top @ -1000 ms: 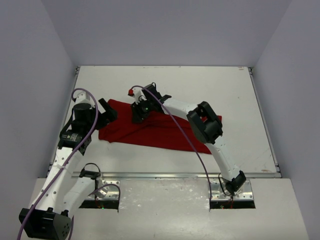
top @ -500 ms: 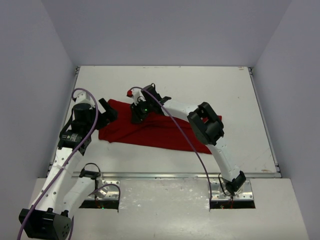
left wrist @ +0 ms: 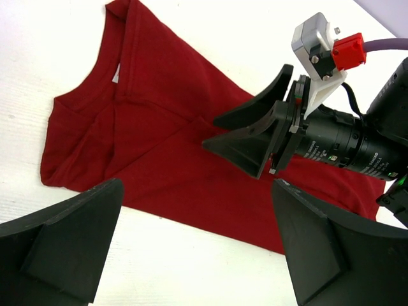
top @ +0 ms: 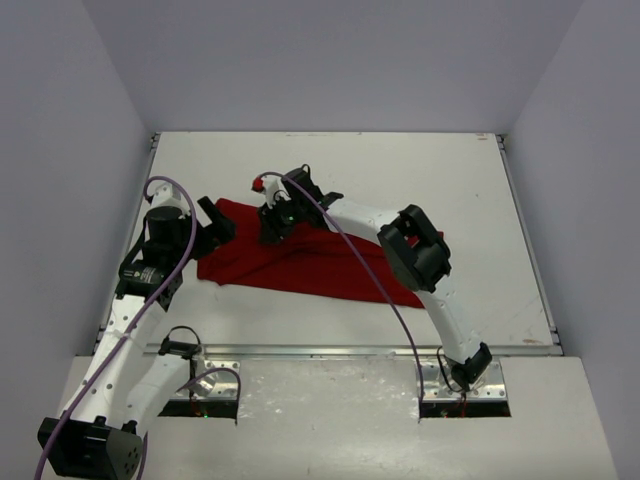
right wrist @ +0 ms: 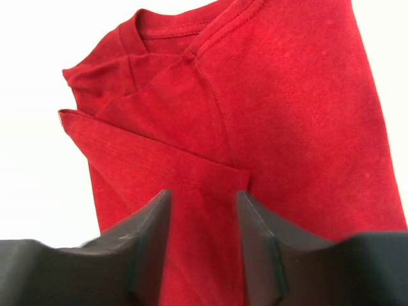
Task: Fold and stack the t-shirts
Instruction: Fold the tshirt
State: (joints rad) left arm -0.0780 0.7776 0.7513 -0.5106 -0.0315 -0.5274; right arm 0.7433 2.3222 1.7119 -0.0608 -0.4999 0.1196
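One t-shirt, half folded, on table at centre. Left gripper wide open beside it, right gripper half open over a fold; may pinch one layer only, undoing it.

Plain deep-red t-shirt, white table, grey walls, purple cables

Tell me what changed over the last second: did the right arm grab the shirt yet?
The right gripper edged slightly to the left over the t-shirt, and its jaws are apart with flat cloth between them. It has taken hold of nothing. The left gripper stayed wide open at the shirt's left end, and the shirt lies as it did.
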